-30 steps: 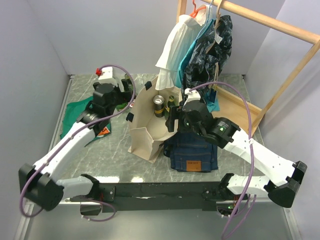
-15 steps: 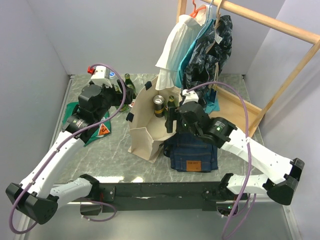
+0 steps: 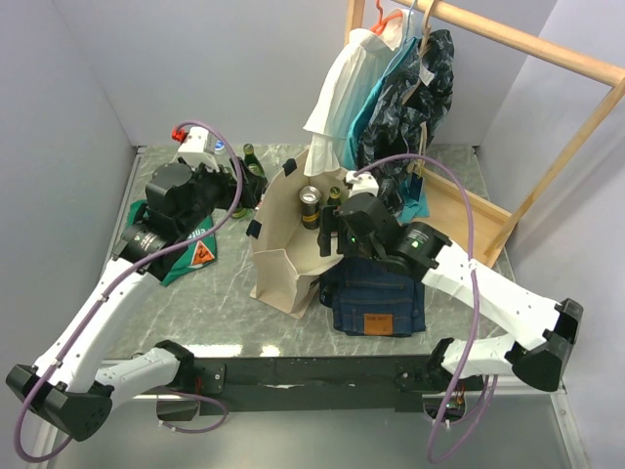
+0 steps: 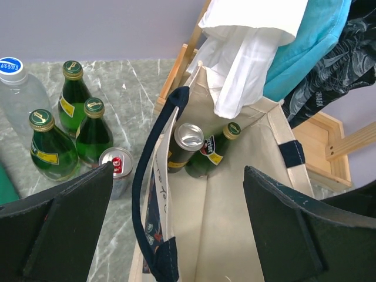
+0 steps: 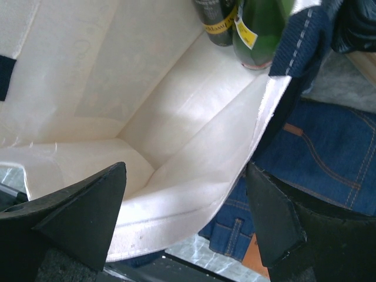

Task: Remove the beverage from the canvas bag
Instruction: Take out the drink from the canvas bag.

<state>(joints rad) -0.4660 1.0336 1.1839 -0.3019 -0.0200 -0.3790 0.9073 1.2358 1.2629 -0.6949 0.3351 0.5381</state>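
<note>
Lying nearest the arm bases, folded blue jeans (image 3: 376, 298) rest on the worktop (image 3: 225, 303), pressed against the right side of the canvas bag (image 3: 278, 264). The bag stands upright at mid-worktop with its mouth open. The right hand (image 3: 330, 231) hangs at the bag's right rim, fingers spread wide and gripping nothing. One finger (image 5: 76, 217) is inside the bag, the other is out over the jeans, and the canvas wall passes between them. At the bag's far end, a silver-topped can (image 4: 188, 138) and a green bottle (image 4: 214, 151) stand side by side. The left hand (image 4: 176, 176) hovers above the bag's left edge, also open and empty. A green cloth (image 3: 181, 252) lies to the left. Beyond it stand three more green bottles (image 4: 94, 126), a red-topped can (image 4: 114, 167) and a clear plastic bottle (image 4: 17, 88). Farthest back, garments (image 3: 391, 88) hang from a wooden rack (image 3: 527, 44).
</note>
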